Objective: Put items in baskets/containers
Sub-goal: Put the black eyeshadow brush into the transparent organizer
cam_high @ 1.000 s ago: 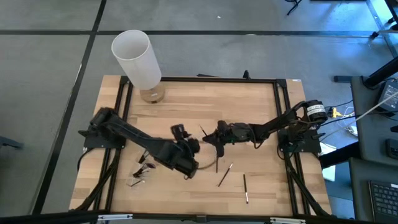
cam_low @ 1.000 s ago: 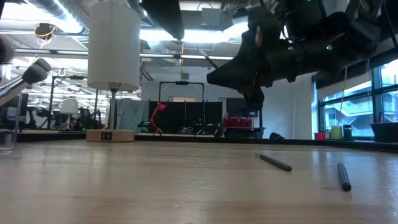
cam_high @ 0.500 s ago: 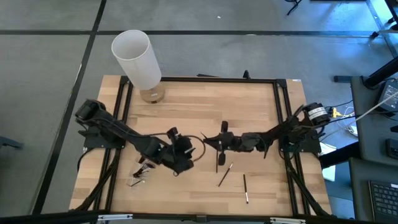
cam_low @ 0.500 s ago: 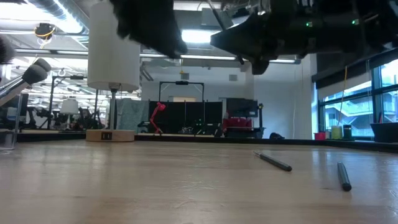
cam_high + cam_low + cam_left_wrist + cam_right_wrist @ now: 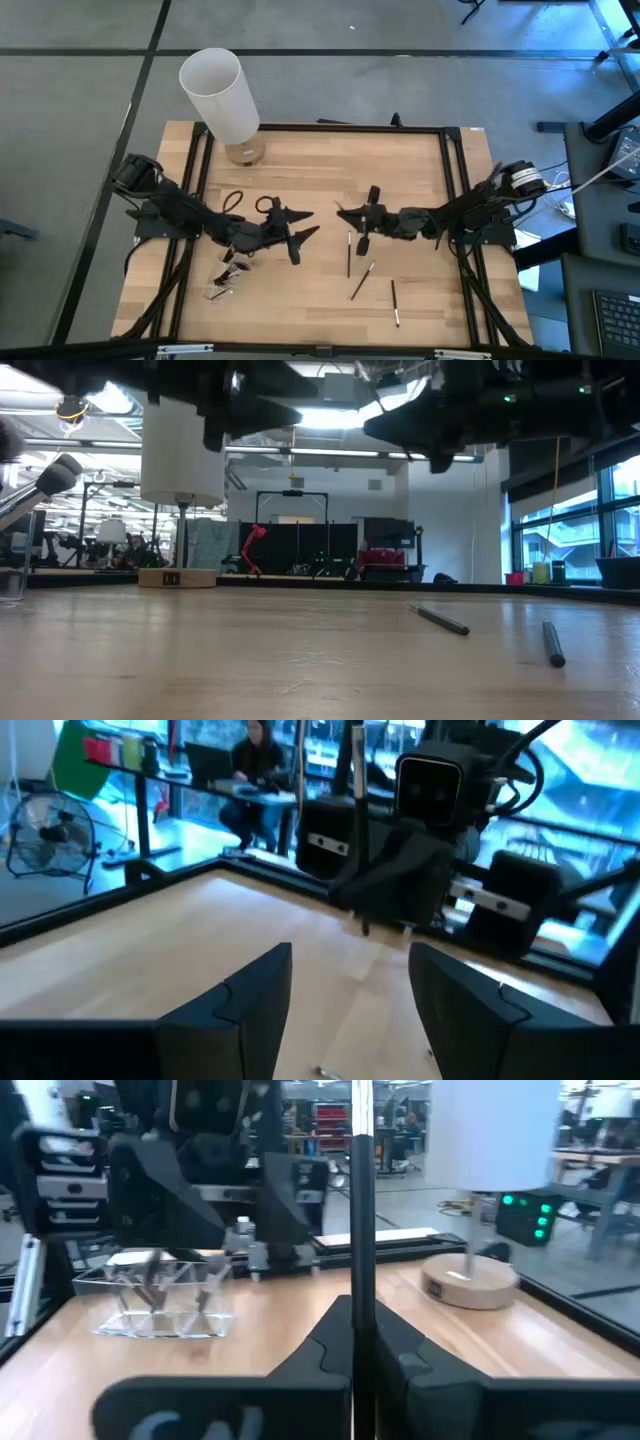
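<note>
- White cylinder on a tan base stands at the table's far left corner.
- Clear cup, holding brushes, lies at the left edge.
- Left gripper hangs above mid-table, fingers spread, empty.
- Right gripper faces it, clenched on an upright brush.
- Three brushes lie loose nearby.
</note>
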`<state>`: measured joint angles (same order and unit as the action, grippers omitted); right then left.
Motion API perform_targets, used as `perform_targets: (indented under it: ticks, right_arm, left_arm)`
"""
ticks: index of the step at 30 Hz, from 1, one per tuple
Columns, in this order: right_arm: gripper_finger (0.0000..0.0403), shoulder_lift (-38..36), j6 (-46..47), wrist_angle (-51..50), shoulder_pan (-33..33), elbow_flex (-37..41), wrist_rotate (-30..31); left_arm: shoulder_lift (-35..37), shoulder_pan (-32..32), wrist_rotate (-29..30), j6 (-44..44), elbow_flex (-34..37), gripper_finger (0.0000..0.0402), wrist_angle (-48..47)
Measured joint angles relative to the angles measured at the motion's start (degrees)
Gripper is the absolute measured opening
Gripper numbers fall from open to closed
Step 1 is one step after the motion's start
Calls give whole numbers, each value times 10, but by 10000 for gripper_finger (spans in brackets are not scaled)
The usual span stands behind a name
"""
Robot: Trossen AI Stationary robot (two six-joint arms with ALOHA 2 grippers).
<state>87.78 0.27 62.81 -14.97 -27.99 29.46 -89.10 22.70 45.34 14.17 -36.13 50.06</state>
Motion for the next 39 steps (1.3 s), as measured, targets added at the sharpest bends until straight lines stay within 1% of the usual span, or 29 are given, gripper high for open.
perform_targets:
  ticks: [3,7,10,15,19,24,33,37,39]
  right_arm:
    - [15,-43,12,3,12,36,0]
    - [13,-88,16,9,24,69,-11]
    - [13,-88,25,14,24,69,-34]
    - [14,-69,1,16,10,52,-37]
    - [15,-69,-20,18,2,52,-37]
    - [15,-69,-26,22,1,52,-37]
    - [16,-69,-41,26,0,52,-37]
    - [16,-69,-53,22,0,52,-37]
    - [16,-68,-53,21,0,52,-37]
  left_arm:
    - [-19,-9,-15,-2,10,198,59]
    - [-40,-24,-49,9,-8,198,63]
    - [-56,-42,-74,-6,-37,198,63]
    - [-83,-72,-137,-42,-95,198,64]
    - [-87,-84,-182,-73,-130,198,64]
    - [-86,-95,-190,-107,-150,198,64]
    - [-86,-118,-195,-96,-151,197,63]
    - [-86,-124,-202,-90,-151,179,63]
    - [-86,-125,-217,-90,-151,165,63]
